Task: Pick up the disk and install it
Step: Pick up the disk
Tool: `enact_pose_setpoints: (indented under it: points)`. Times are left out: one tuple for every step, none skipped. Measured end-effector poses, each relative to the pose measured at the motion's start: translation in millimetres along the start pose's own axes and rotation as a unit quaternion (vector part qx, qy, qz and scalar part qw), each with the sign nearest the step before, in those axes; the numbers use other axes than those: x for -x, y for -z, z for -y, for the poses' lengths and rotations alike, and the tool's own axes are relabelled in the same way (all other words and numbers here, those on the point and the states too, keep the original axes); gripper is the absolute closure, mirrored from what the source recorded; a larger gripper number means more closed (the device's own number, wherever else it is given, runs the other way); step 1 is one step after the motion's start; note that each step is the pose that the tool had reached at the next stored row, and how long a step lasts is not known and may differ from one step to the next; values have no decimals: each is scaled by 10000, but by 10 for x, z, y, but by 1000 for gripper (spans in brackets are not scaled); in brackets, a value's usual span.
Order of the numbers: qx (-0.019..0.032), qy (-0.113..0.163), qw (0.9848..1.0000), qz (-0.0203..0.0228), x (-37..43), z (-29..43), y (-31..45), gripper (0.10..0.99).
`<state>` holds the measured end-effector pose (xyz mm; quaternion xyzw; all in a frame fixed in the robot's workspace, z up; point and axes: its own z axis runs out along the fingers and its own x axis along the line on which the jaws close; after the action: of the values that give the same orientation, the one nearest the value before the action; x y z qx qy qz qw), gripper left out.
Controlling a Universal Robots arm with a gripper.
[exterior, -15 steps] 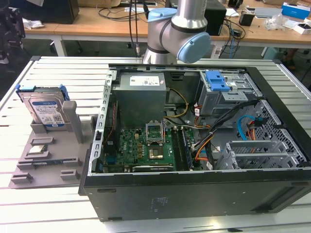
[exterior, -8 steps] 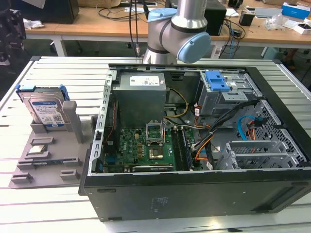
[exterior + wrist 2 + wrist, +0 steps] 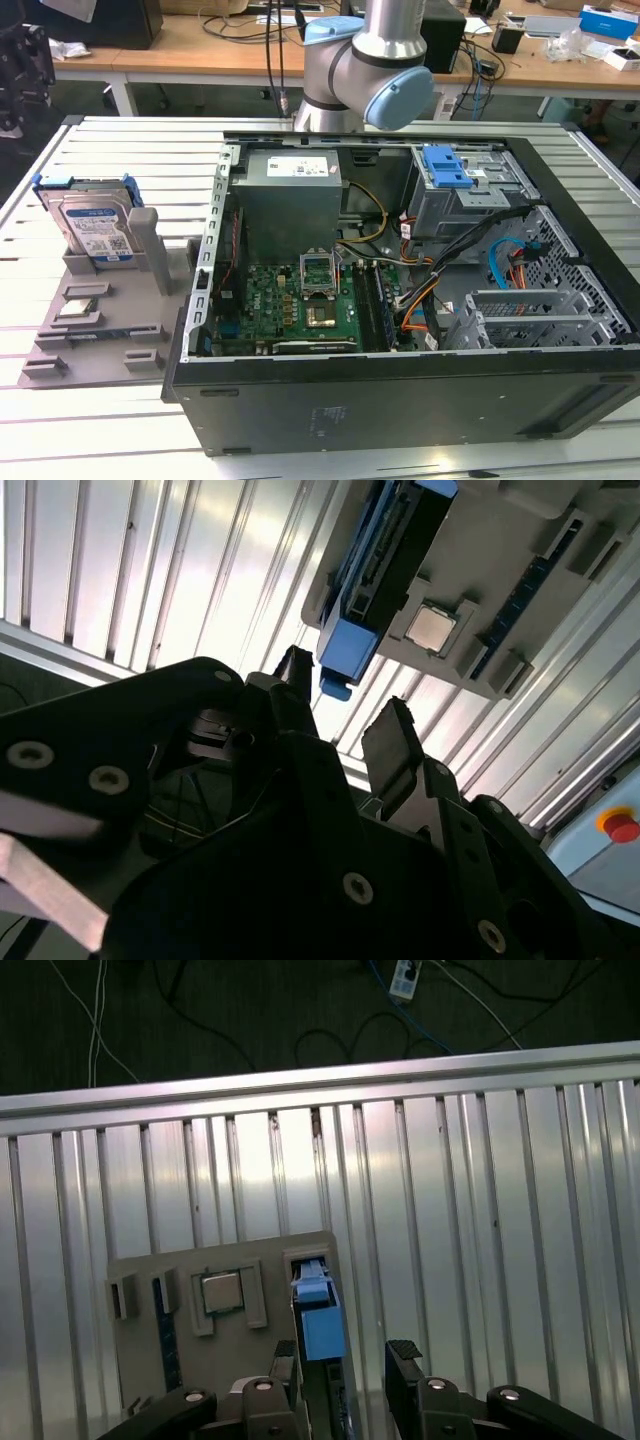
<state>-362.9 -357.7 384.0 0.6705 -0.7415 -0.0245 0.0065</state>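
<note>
As far as I can see, none of the job is done yet. The disk (image 3: pixel 92 222) stands on edge in its slot in the grey holder (image 3: pixel 110 300). The holder sits on the slatted counter (image 3: pixel 140 150) just beside the open computer case (image 3: pixel 400 380), on the exterior view's left of it. The disk's label faces outward and nothing is touching it.

In both wrist views the tool (image 3: pixel 344 1350) hangs above the holder, off to that same side of the case. Its two dark fingers (image 3: pixel 392 735) are apart with nothing gripped between them. The disk's blue top edge shows below, roughly in line with the gap, and I judge it to be clear of both fingers. A small square chip (image 3: pixel 222 1292) lies in the holder next to the disk.

Inside the case, the grey cage (image 3: pixel 452 168) with the blue latch sits towards the far corner. So both the lifting and the fitting are left to do.
</note>
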Motion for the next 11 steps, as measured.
enact_pose_setpoints:
  points:
    - [0,1,10000,0,0,0,-3,604]
    - [0,3,10000,0,0,1,-11,604]
    - [0,4,10000,0,0,1,-18,604]
    - [0,7,10000,0,-1,1,-29,604]
    - [0,8,10000,0,-1,1,-34,604]
    - [0,10,10000,0,-1,2,-41,604]
    - [0,12,10000,-1,-1,2,-46,604]
    - [0,14,10000,-1,-1,2,-52,604]
    - [0,17,10000,-1,-1,3,-59,604]
    - [0,19,10000,-1,-2,3,-64,604]
    - [1,22,10000,-1,-2,3,-71,604]
